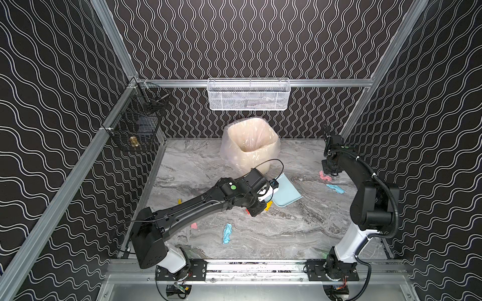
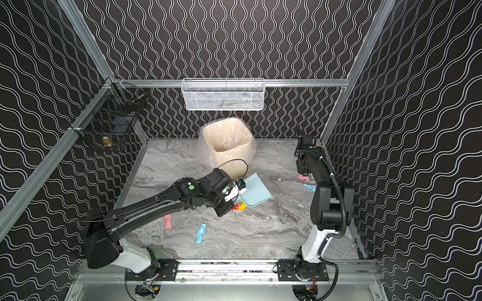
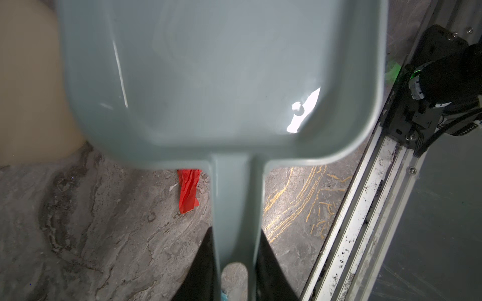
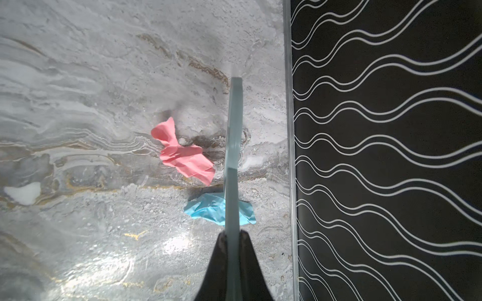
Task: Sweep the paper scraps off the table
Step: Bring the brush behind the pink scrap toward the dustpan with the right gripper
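My left gripper (image 1: 268,194) (image 3: 236,232) is shut on the handle of the pale blue dustpan (image 1: 287,192) (image 3: 221,78), which is over the middle of the table (image 1: 287,234). Red (image 3: 188,190) and yellow (image 1: 268,206) paper scraps lie by the pan's near edge. Light blue (image 1: 227,233) and pink (image 1: 193,225) scraps lie nearer the front. At the right wall, my right gripper (image 1: 331,172) (image 4: 233,233) is shut on the brush (image 4: 233,130), seen edge-on. A pink scrap (image 4: 182,153) and a light blue scrap (image 4: 208,208) lie beside it.
A cream bin with a clear liner (image 1: 251,143) stands at the back, just behind the dustpan. A white mesh basket (image 1: 249,93) hangs on the back wall and a black wire basket (image 1: 138,122) on the left rail. Aluminium rails (image 1: 260,268) edge the front.
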Motion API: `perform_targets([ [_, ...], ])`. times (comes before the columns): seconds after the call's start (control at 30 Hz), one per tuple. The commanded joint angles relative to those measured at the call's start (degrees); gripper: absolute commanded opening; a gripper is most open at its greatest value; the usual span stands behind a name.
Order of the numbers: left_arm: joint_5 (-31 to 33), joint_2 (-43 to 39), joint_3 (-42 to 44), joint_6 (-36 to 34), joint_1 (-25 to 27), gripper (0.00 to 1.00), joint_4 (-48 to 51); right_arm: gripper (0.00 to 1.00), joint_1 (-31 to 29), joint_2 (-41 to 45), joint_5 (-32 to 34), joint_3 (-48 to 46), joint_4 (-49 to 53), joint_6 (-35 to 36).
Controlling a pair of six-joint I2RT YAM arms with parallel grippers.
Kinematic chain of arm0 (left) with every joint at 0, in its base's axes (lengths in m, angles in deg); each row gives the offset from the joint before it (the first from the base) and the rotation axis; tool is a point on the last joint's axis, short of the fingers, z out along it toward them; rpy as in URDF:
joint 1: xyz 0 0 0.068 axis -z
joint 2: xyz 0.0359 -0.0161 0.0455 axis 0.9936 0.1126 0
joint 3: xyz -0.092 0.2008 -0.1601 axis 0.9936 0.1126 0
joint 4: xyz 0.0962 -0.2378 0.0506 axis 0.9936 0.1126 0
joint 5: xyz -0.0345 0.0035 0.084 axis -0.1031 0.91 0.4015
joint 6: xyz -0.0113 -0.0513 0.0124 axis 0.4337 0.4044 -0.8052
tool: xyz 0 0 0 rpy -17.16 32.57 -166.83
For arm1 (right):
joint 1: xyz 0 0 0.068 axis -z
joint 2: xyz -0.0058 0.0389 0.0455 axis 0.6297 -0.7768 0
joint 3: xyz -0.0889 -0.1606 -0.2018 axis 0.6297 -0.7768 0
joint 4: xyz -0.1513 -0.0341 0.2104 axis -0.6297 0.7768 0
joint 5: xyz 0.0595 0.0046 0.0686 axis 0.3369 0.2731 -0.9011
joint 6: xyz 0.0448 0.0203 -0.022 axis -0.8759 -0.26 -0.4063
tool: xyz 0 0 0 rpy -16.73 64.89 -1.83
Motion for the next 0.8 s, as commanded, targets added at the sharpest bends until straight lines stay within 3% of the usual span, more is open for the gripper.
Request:
perform_targets([
  [0.0,-1.1,0.4,1.6,0.9,0.0,0.0,-2.7,0.0,-1.3,0.4,-2.0,-0.9,-1.1,2.3],
  [0.47,-1.0,1.3,6.1,1.8,0.0,0.0,-3.6,0.0,-13.5,3.8,-1.3,-4.9,9.2,2.3],
  [0.77,-1.2,-0.1,9.8,3.5,0.0,0.0,-3.7,0.0,-28.4,6.7,-3.1,-8.0,20.1,-3.4],
])
